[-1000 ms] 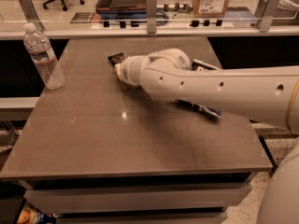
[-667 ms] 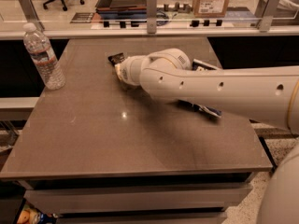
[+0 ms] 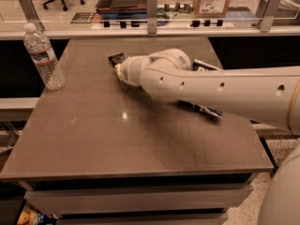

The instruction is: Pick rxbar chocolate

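The rxbar chocolate [image 3: 116, 58] is a small flat black bar lying on the grey table [image 3: 93, 135], towards its far middle. My gripper [image 3: 120, 70] is at the end of the white arm, which reaches in from the right. It sits low over the table, right beside the bar's near end; whether it touches the bar is hidden. The wrist housing covers most of the gripper.
A clear water bottle [image 3: 45, 57] stands upright at the table's far left. A blue chip bag [image 3: 205, 109] lies under my arm at the right, mostly covered. A glass rail [image 3: 151, 8] runs behind the table's far edge.
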Robot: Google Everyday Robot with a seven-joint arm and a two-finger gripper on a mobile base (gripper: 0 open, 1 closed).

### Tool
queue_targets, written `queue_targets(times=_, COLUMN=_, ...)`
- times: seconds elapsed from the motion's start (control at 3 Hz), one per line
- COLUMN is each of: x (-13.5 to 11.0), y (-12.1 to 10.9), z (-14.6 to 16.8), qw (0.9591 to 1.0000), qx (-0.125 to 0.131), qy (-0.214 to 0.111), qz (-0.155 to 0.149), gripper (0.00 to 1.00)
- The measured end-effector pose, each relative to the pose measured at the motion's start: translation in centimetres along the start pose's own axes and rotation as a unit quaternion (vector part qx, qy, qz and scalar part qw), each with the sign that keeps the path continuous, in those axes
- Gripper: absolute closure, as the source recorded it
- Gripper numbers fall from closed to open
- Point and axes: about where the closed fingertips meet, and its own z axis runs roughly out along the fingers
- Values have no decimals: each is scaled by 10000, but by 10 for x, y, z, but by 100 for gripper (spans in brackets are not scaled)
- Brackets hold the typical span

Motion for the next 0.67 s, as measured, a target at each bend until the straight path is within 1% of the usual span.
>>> queue_targets(times=0.67, x=0, y=0, z=0, qw=10000, qx=0, qy=0, qz=-1, gripper=100)
